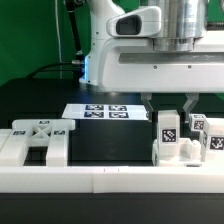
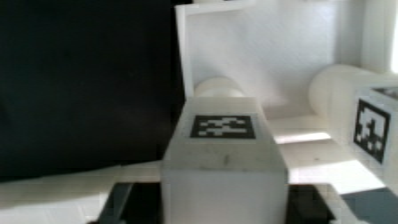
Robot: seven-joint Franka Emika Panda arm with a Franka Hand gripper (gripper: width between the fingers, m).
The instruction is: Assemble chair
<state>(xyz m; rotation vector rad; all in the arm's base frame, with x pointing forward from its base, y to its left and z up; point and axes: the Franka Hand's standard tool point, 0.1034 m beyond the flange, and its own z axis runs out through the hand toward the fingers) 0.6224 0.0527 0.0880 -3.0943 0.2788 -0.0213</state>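
Exterior view | fingers (image 1: 148,104) clamped on chunky white tagged plastic chair leg (image 1: 168,132), upright at the exterior view's right beside other white blocks (image 1: 205,130) | leg being screwed into white seat piece; assembly judged under way.

Chair part (image 2: 222,160): white plastic, smooth, matt. Tabletop (image 1: 110,140): black, matt. Marker board (image 1: 100,111): flat white, paper-like. Arm casing (image 1: 150,65): glossy white plastic.

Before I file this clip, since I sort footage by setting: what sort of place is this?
Probably a robotics lab test bench: a white robot arm over a black table, a marker board of printed tags, and the pincer shut on a tagged chair part.
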